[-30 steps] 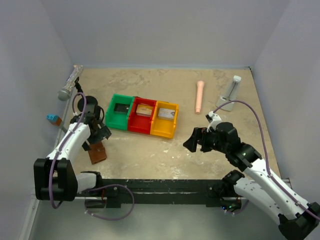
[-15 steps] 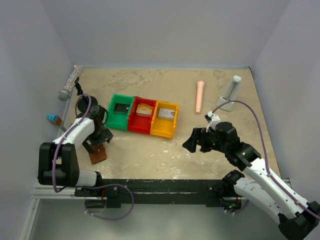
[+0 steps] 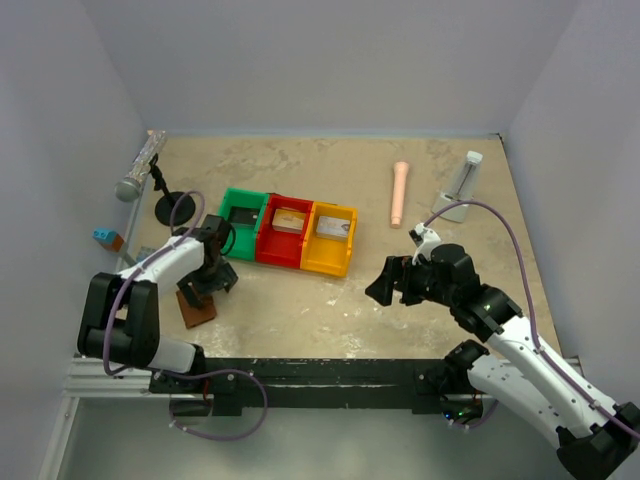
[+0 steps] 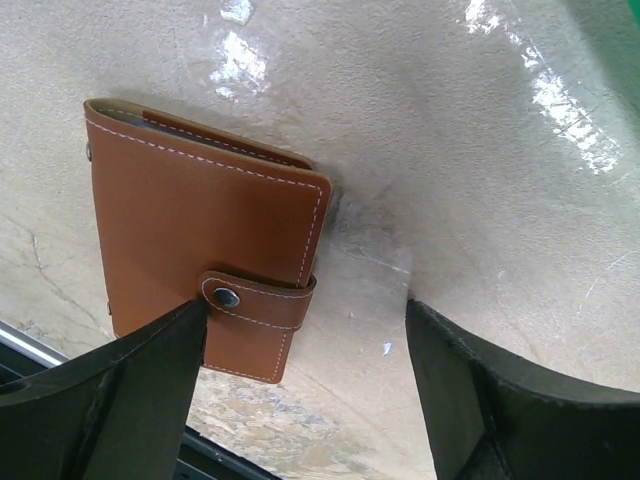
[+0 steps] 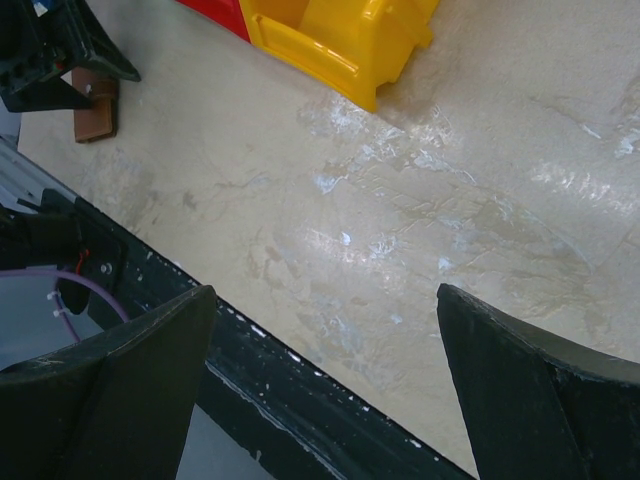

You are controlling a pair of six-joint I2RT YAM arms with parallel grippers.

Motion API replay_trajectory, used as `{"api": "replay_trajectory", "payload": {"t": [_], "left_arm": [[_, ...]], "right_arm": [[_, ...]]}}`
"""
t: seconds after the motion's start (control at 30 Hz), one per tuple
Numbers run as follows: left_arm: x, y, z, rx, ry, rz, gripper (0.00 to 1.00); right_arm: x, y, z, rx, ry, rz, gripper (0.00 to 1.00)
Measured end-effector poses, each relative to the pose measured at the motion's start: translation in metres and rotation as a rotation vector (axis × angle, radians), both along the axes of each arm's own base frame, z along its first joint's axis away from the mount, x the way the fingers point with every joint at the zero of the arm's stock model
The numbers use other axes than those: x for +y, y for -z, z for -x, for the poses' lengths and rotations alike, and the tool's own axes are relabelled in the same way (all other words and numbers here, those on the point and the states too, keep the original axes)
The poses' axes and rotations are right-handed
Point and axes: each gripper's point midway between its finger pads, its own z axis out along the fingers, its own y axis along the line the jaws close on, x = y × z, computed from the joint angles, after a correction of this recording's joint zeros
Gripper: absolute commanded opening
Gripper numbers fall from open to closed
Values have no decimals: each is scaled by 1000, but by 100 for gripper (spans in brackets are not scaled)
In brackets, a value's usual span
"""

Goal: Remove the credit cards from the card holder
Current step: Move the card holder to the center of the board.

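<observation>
The brown card holder [image 3: 196, 309] lies flat and closed on the table near the front left; in the left wrist view [image 4: 200, 260] its snap strap is fastened. My left gripper [image 3: 208, 283] is open just above it and beside its right edge, holding nothing; one finger [image 4: 120, 400] overlaps the holder's lower corner. My right gripper [image 3: 385, 283] is open and empty over bare table right of centre. A card lies in the red bin [image 3: 284, 234] and another in the yellow bin [image 3: 331, 238]. In the right wrist view the holder [image 5: 95, 118] shows far left.
A green bin [image 3: 240, 222] joins the red and yellow ones. A microphone on a stand [image 3: 140, 166] and a small blue-and-orange block [image 3: 107, 239] stand at the left. A pink cylinder [image 3: 399, 194] and a white holder [image 3: 462, 187] lie at the back right. The black front rail [image 5: 300, 400] edges the table.
My left gripper has moved right and slightly toward the front, from above the card holder to its right side. The right arm has not moved.
</observation>
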Motion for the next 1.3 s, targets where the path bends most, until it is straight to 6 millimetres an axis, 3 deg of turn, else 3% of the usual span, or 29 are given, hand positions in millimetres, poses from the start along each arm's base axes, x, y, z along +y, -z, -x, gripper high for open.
{"api": "replay_trajectory", "payload": {"t": [0.17,0.37,0.5,0.8,0.97,1.3], "left_arm": [[7,-17,0,-79,-23,-17,95],[33,-30,1,-113,-143,-39,93],[37,-20,5,-51,-160,-51,83],[23,-4,3,-8,-134,-1,49],[11,0,3,1,-57,-22,41],[-2,0,6,-2,27,-40,15]], "right_arm": [[0,0,0,0,0,0,97],[0,0,0,2,0,0,97],[0,-3,1,-9,0,-7,97],[-4,-14,5,-51,2,-33,97],[-4,-13,6,-47,2,-32,97],[-6,-9,9,-30,4,-24,96]]}}
